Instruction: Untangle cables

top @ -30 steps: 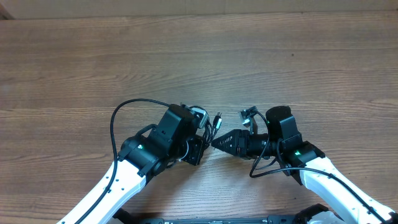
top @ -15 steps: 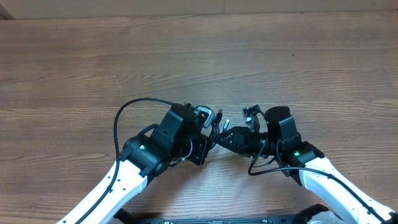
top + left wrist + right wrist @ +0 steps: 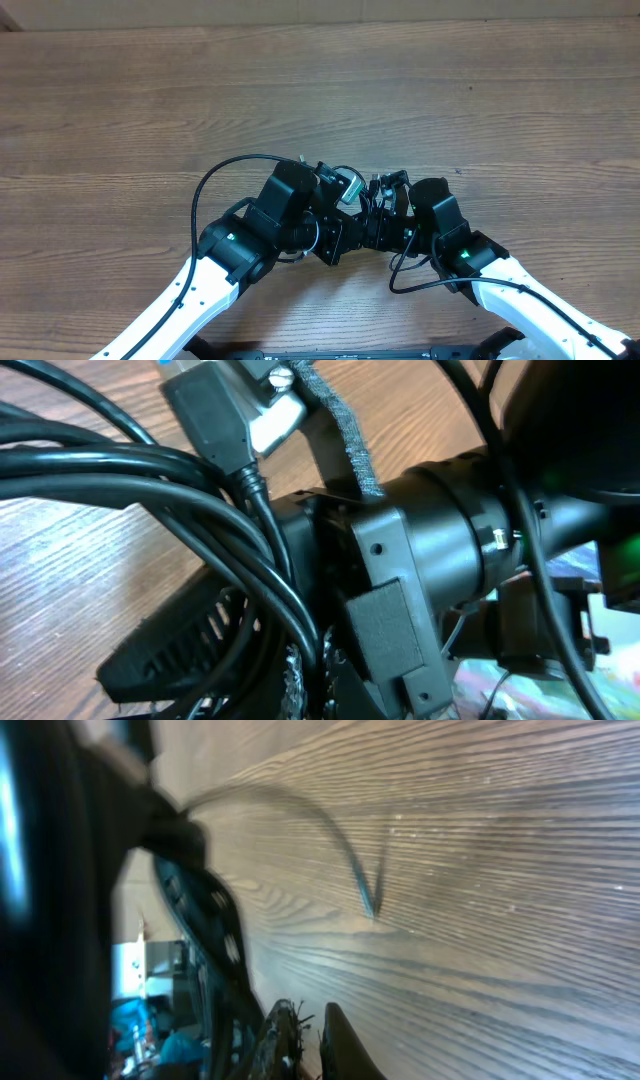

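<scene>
The cables (image 3: 345, 187) are a thin black bunch with a silvery plug, bunched between my two arms near the table's front middle. One strand loops out to the left (image 3: 225, 167). In the left wrist view the black cords (image 3: 150, 470) and a black-and-silver plug (image 3: 220, 415) run down into my left gripper (image 3: 300, 680), which is shut on them. My right gripper (image 3: 366, 228) sits right against the left gripper (image 3: 340, 232), and its black body (image 3: 410, 580) fills that view. Its jaws (image 3: 312, 1042) are closed to a sliver. Nothing shows whether a cord lies between them. A blurred cord (image 3: 345, 845) hangs over the wood.
The wooden table (image 3: 320, 90) stretches away behind the arms. A thicker black wire (image 3: 405, 278) curls beside the right arm's wrist. The left arm's dark housing (image 3: 195, 930) crowds the left side of the right wrist view.
My right gripper has gone from open to shut. The left arm has shifted a little right with the cable bunch.
</scene>
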